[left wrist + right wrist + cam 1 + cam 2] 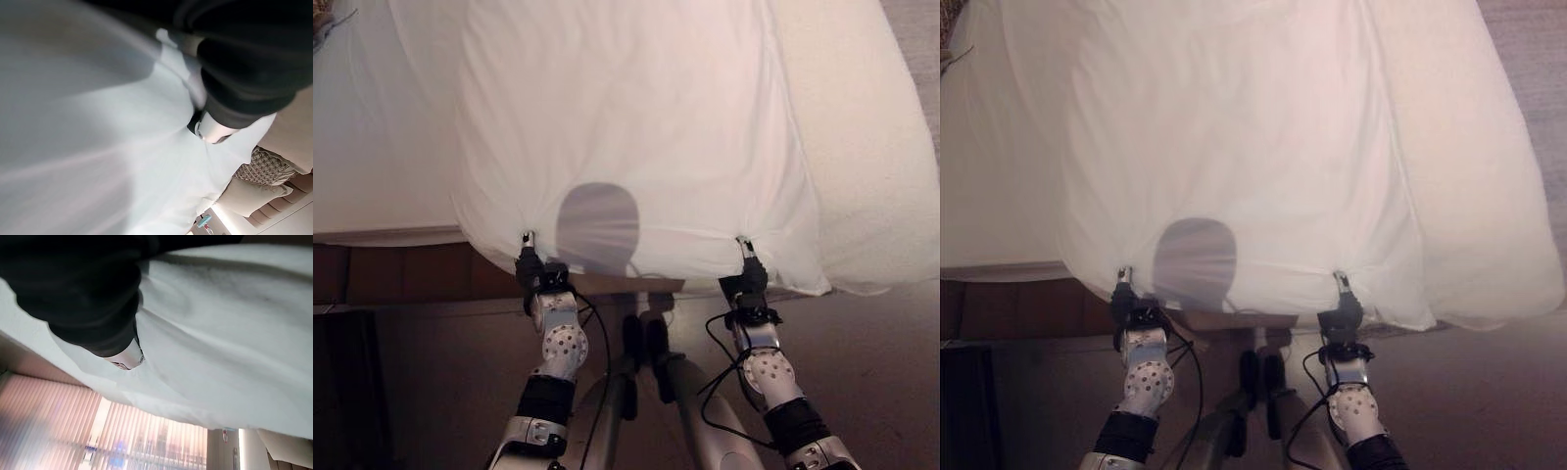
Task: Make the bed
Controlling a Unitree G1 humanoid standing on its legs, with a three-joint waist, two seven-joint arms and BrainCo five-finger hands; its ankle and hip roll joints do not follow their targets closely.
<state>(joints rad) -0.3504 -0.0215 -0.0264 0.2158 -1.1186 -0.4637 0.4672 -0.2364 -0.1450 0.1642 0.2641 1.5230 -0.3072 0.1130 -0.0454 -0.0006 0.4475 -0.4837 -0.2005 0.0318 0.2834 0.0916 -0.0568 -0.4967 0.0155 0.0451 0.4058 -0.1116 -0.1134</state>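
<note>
no readable text anywhere | white duvet [626, 127]: plain, no label or tag legible | bed [372, 166]: no markings | small teal thing [204, 220] past the cloth in the left wrist view: way too tiny to make out any print | blinds [73, 421]: no signs

Head cameras look down on the duvet [626, 127]; wrist cameras look across its top from close up.
</note>
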